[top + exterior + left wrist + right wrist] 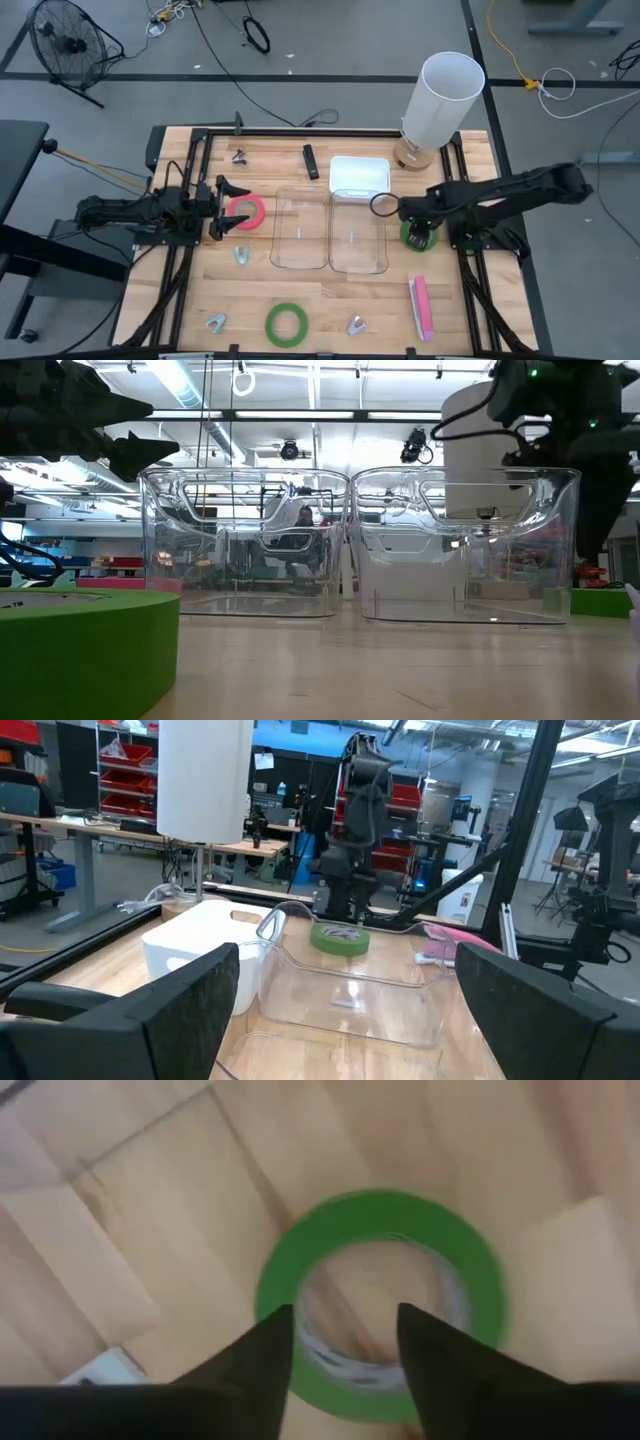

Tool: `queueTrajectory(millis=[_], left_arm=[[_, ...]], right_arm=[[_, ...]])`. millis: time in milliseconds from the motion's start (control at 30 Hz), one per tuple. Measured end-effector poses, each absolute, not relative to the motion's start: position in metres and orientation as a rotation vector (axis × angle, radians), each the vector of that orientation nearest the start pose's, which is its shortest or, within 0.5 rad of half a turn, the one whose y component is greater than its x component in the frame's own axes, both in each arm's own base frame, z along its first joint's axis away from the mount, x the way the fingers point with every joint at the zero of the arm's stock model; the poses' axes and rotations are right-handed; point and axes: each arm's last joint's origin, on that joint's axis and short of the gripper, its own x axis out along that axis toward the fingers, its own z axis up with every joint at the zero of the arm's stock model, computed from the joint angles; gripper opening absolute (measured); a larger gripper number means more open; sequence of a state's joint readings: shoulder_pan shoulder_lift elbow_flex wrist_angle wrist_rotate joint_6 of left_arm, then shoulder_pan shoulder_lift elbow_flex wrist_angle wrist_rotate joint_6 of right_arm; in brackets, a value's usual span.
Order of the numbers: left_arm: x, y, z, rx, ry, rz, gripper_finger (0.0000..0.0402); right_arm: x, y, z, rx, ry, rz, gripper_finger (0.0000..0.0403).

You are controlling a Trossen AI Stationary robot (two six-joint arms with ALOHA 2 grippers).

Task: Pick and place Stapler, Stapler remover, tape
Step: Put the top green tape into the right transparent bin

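**A:** Where is the tape the right arm is working on?

**B:** The green tape roll (380, 1295) lies flat on the wooden table (330, 300), directly under the right gripper (345, 1345). In the right wrist view the two dark fingertips (265, 1355) are parted a little, their tips over the near edge of the ring, one above the band and the other above the open centre. Whether they touch the roll I cannot tell. Nothing is held.

**A:** What sits around that gripper?

**B:** Just beside it, toward the table's middle, is a clear bin (358, 232), with a second clear bin (300, 228) touching that one on its far side. A white bin (360, 172) stands behind the first clear one, and a tall white cylinder (443, 98) on a wooden base stands behind the gripper. A pink stapler (421, 306) lies nearer the table's front edge.

**A:** And the other arm?

**B:** The left gripper (222, 205) is spread wide, well apart from the right one, on the other side of the clear bins. The red-pink tape roll (247, 212) lies right at its fingertips, flat on the table.

**A:** Other tape?

**B:** A second green roll (286, 323) lies near the front edge, apart from both grippers. A few small metal staple removers (241, 254) are scattered on the left gripper's side.
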State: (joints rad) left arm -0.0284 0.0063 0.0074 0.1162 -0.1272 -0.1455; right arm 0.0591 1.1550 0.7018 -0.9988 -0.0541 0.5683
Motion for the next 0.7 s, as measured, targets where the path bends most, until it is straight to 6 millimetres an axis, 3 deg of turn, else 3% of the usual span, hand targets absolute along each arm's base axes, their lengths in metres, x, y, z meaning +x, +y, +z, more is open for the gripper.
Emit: queueTrajectory(millis=[233,467,700], left_arm=[[0.097,0.001,0.177,-0.155,-0.124,0.090,0.0374],[0.097,0.001,0.177,-0.155,-0.124,0.090,0.0374],[0.097,0.001,0.177,-0.155,-0.124,0.090,0.0374]], right_arm=[[0.171,0.011,0.178,0.424,1.455,-0.359,0.0247],[0.168,0.012,0.156,0.494,1.408,-0.331,0.0244],[0.168,0.013,0.151,0.525,1.383,-0.318,0.0240]])
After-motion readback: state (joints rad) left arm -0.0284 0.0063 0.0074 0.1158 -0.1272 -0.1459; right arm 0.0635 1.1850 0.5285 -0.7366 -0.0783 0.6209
